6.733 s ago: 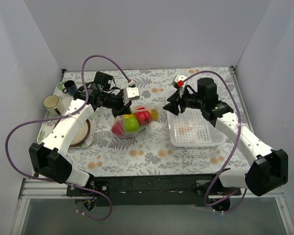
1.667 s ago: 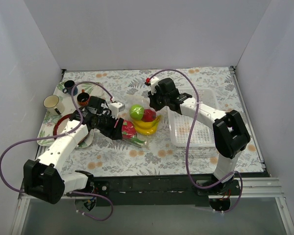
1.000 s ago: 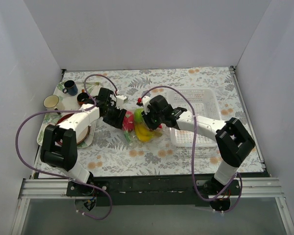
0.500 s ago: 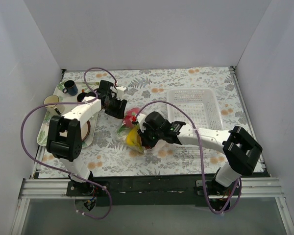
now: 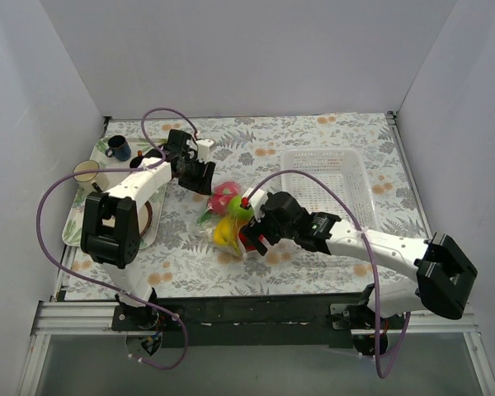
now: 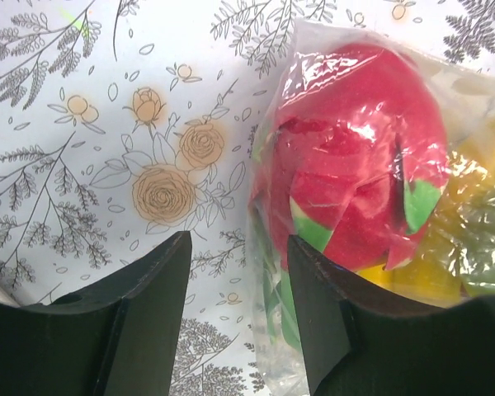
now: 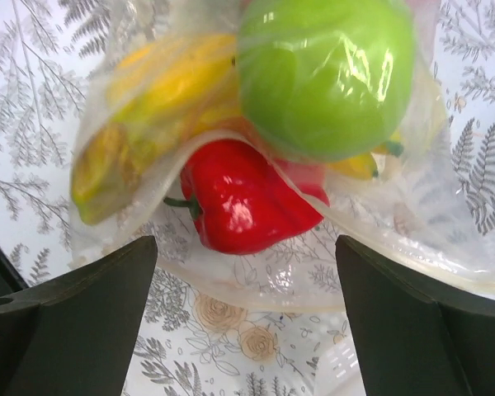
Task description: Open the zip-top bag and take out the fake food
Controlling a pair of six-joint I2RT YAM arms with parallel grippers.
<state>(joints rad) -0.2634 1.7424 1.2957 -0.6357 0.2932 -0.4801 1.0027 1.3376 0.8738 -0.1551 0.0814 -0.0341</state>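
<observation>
As both arms reach low at the zip-top bag (image 5: 229,224), left fingers (image 6: 148,322) are half open and right fingers (image 7: 74,322) gape wide; green apple (image 7: 322,74) and banana (image 7: 161,91) sit inside.

Top of the green apple (image 7: 326,78) cut off at the right wrist view's edge, banana (image 7: 157,91) blurred inside the zip-top bag (image 7: 412,223).

Ahead of the right claw (image 7: 243,330), the bag (image 7: 396,227) is clear, crinkly, shiny film. The apple (image 7: 326,70) and pepper (image 7: 243,206) inside look like smooth, glossy plastic. The cloth (image 7: 16,82) beneath is matt and printed. The claw's fingers (image 7: 74,322) are matt black.
</observation>
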